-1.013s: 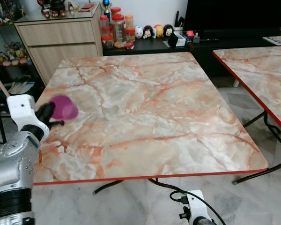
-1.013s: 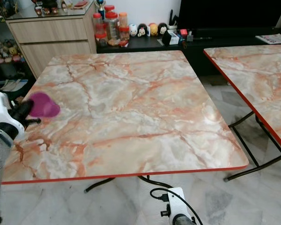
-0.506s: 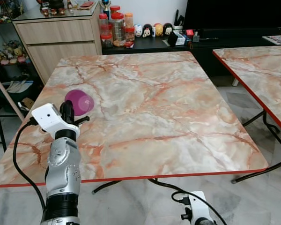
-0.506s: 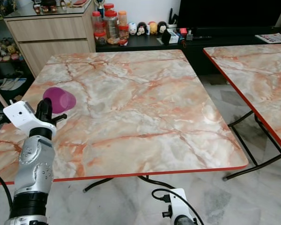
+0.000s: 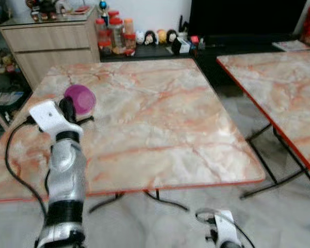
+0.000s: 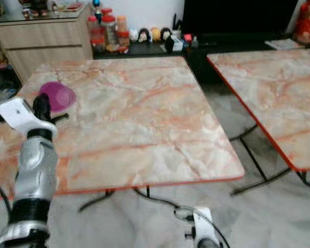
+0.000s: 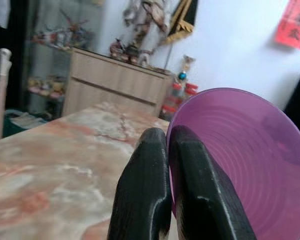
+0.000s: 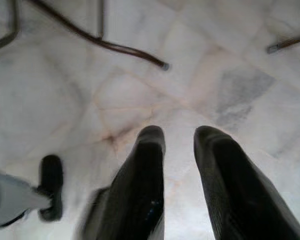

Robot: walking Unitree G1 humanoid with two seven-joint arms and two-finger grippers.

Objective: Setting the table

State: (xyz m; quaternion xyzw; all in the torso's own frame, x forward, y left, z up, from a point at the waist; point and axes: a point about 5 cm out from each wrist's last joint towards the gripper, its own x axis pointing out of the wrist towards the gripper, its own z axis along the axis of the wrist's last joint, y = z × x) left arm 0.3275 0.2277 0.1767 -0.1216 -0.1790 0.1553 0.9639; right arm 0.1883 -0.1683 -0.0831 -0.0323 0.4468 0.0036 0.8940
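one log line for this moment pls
left gripper: shut on translucent purple plastic cup | above marble-pattern table, left side | right gripper: open, low over floor

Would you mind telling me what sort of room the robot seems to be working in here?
Probably a home's living or dining area: marble-patterned folding tables, a wooden sideboard and a low shelf of jars and figurines.
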